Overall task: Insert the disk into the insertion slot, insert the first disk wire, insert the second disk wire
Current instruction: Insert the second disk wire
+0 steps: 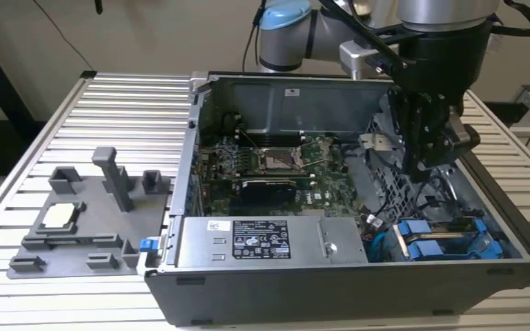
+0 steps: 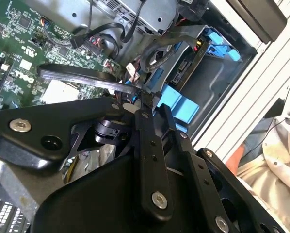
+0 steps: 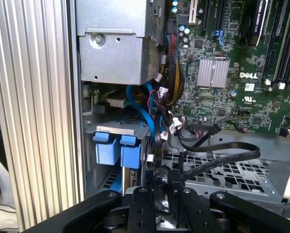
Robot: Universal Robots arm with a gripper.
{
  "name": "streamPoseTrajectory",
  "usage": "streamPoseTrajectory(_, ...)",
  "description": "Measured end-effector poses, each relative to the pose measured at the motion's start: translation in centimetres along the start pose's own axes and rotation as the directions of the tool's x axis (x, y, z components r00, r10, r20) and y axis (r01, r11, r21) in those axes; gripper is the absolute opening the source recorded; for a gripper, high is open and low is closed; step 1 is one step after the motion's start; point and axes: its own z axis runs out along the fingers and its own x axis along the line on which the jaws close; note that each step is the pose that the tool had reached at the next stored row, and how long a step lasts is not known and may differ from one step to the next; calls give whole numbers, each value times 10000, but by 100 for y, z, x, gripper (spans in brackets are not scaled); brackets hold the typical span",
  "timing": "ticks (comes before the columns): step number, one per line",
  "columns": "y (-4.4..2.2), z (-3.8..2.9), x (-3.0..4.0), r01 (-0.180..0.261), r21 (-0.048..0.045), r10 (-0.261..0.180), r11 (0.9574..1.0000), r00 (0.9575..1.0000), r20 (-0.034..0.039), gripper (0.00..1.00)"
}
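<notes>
My gripper point(image 1: 421, 176) reaches down into the open computer case, above the grey drive cage point(image 1: 389, 207). Its fingers are part open around the end of a flat black disk wire point(image 3: 222, 156), which loops away over the motherboard in both wrist views point(image 2: 77, 74). Two blue carrier fronts point(image 1: 428, 241) sit side by side in the insertion slot area of the cage, just below and ahead of the gripper point(image 3: 165, 177). They also show as blue tabs point(image 3: 118, 150) in the first wrist view. I cannot tell which of the two is the disk. The fingertips point(image 2: 144, 97) are near these blue tabs point(image 2: 181, 104).
A bundle of black, red and blue cables point(image 3: 159, 104) hangs between the power supply point(image 1: 265, 241) and the cage. The green motherboard point(image 1: 275, 162) covers part of the case floor. A grey fixture plate point(image 1: 85, 221) lies on the ribbed table at the exterior view's left.
</notes>
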Motion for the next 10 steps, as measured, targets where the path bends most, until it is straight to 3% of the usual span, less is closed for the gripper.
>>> streamPoseTrajectory(3, 0, -1, 0, 3, -1, -3, 10000, 10000, -12, 24)
streamPoseTrajectory(4, -1, -1, 0, 4, -1, -4, 10000, 10000, -15, 17)
streamPoseTrajectory(10, 0, -1, 0, 9, -2, -9, 10000, 10000, -37, 16)
